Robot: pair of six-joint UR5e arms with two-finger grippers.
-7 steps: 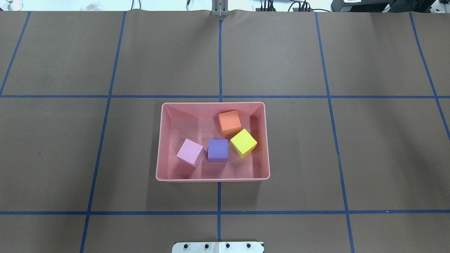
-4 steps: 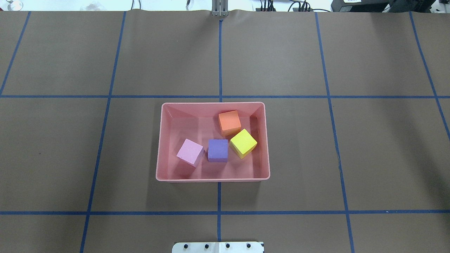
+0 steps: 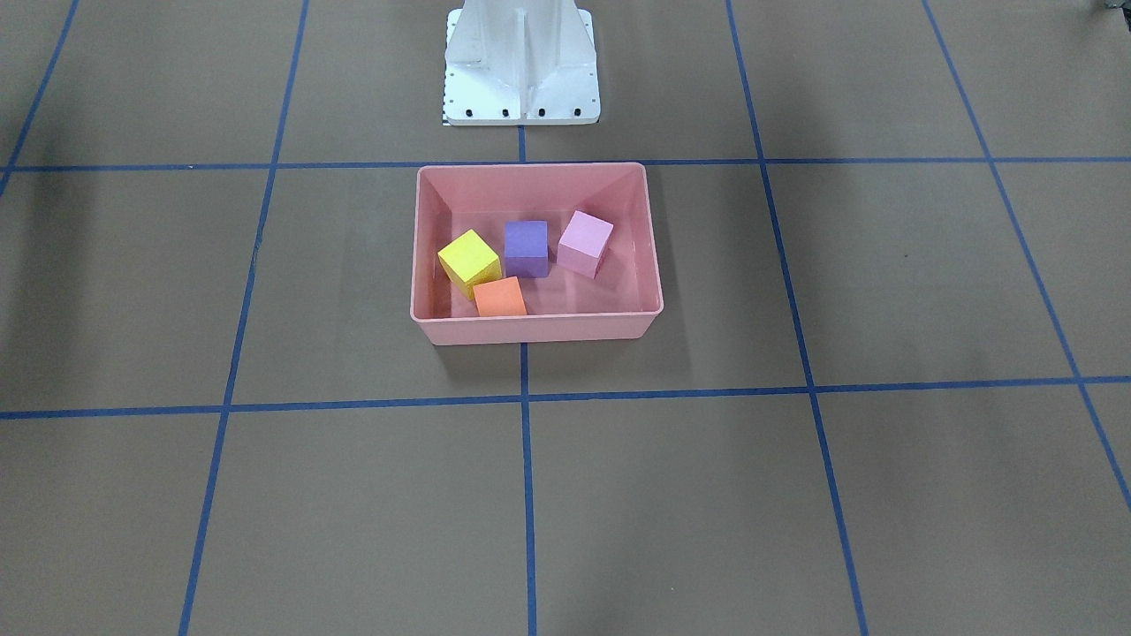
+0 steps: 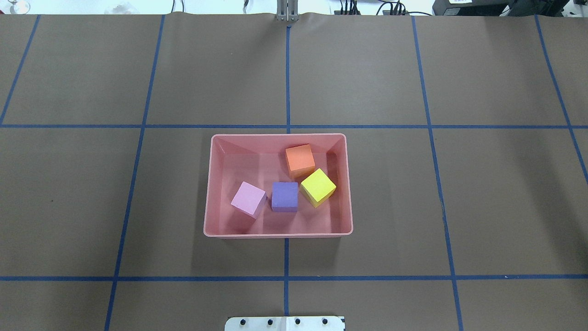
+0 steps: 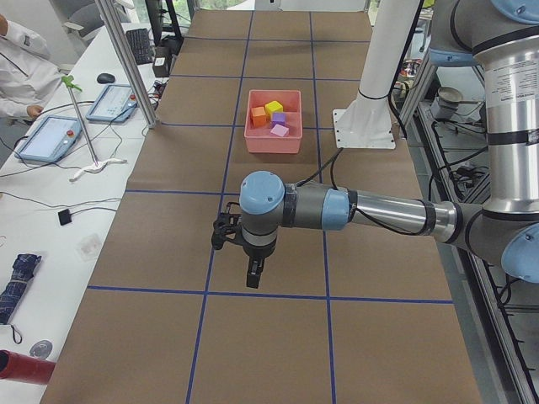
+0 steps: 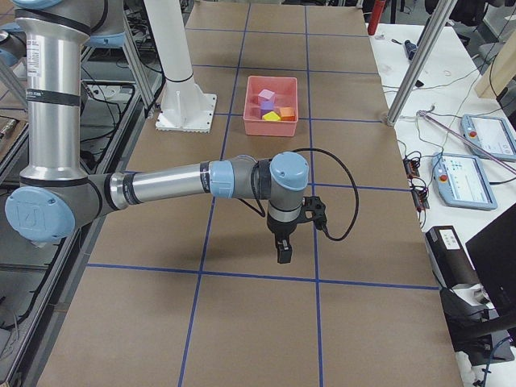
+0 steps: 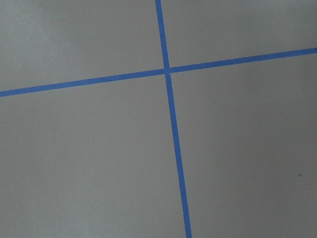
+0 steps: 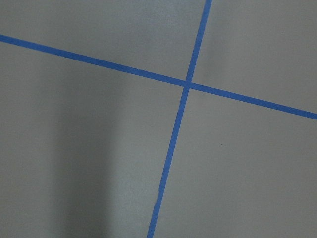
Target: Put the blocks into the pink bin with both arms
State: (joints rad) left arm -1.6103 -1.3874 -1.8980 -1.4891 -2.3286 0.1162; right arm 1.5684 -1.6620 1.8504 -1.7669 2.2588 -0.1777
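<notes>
The pink bin (image 4: 209, 184) sits at the table's middle, seen also in the front-facing view (image 3: 536, 329). All four blocks lie inside it: orange (image 4: 300, 158), yellow (image 4: 318, 186), purple (image 4: 285, 195) and light pink (image 4: 248, 197). Both arms are outside the overhead and front-facing views. My left gripper (image 5: 253, 276) hangs over bare table far from the bin. My right gripper (image 6: 284, 251) hangs over bare table at the other end. I cannot tell whether either is open or shut. Both wrist views show only brown paper and blue tape.
The white robot base (image 3: 521, 62) stands just behind the bin. Blue tape lines (image 4: 287, 73) grid the brown table cover. A side bench with tablets (image 5: 50, 135) and a person (image 5: 21, 76) lies beyond the table edge. Metal posts (image 5: 126, 59) stand there.
</notes>
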